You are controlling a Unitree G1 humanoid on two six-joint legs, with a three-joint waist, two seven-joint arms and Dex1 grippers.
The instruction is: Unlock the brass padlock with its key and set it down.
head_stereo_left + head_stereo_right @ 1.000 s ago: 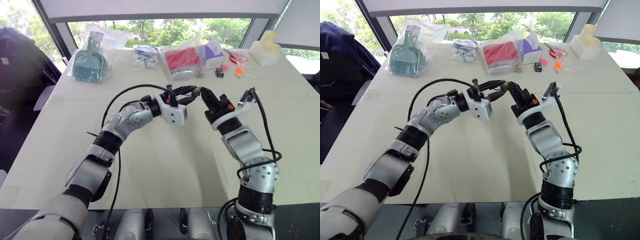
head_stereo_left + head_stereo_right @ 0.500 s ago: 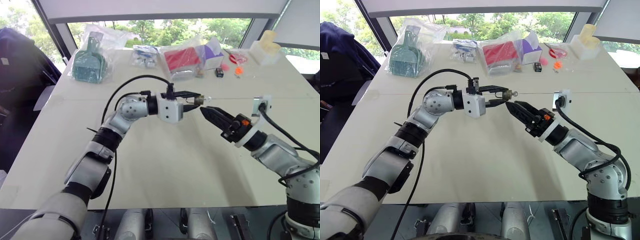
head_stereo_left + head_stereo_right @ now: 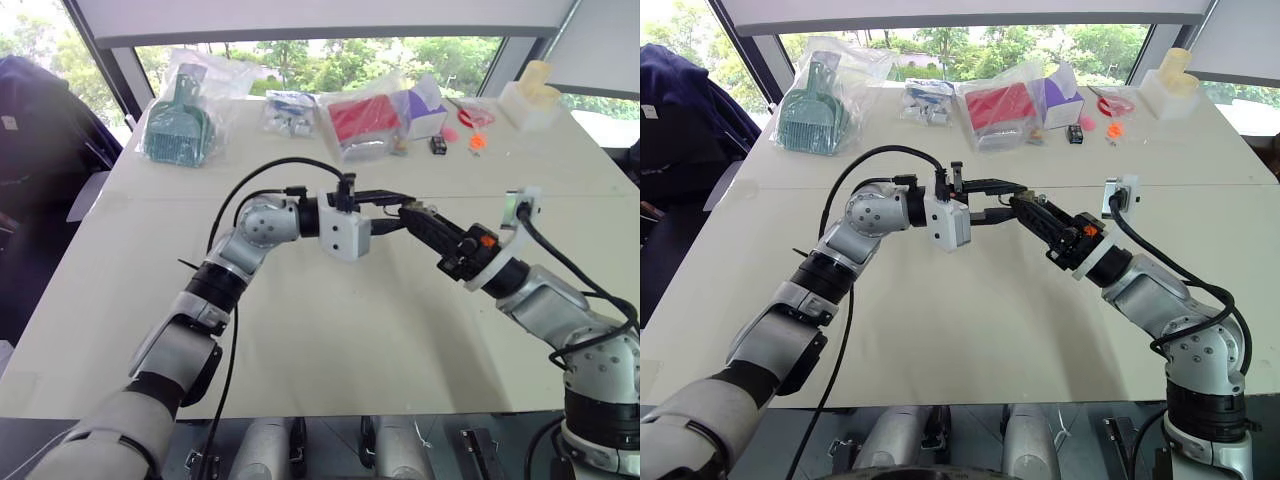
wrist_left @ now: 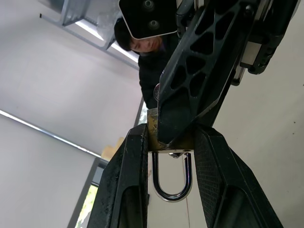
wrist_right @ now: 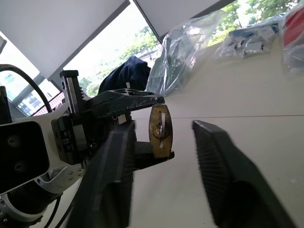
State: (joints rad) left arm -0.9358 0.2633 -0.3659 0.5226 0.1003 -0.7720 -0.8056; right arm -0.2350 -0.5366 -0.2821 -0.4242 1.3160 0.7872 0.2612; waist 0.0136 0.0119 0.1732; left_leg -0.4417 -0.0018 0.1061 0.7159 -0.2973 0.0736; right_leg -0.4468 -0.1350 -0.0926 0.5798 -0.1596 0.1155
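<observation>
My left gripper (image 4: 170,133) is shut on the brass padlock (image 4: 153,132), held level above the middle of the table. The padlock's silvery shackle (image 4: 172,183) points back between the fingers. The lock's brass bottom face (image 5: 160,131) points at my right gripper (image 5: 161,124). A thin silvery key (image 5: 162,134) sits in that face. The right gripper's fingers stand open on either side of the lock's key end, and I see no contact. From the head the two grippers meet at the left one's tip (image 3: 1012,202), with the right one (image 3: 1032,208) overlapping it.
Along the table's far edge lie a bagged green dustpan (image 3: 178,125), a bagged red item (image 3: 365,118), a purple box (image 3: 425,105), a small black box (image 3: 439,145), orange bits (image 3: 478,140) and a white block (image 3: 530,95). A person (image 4: 142,45) stands beyond the grippers.
The right arm swung out to the right and its gripper pulled away from the padlock. It has since come back in around the key end. The left gripper kept its hold.
</observation>
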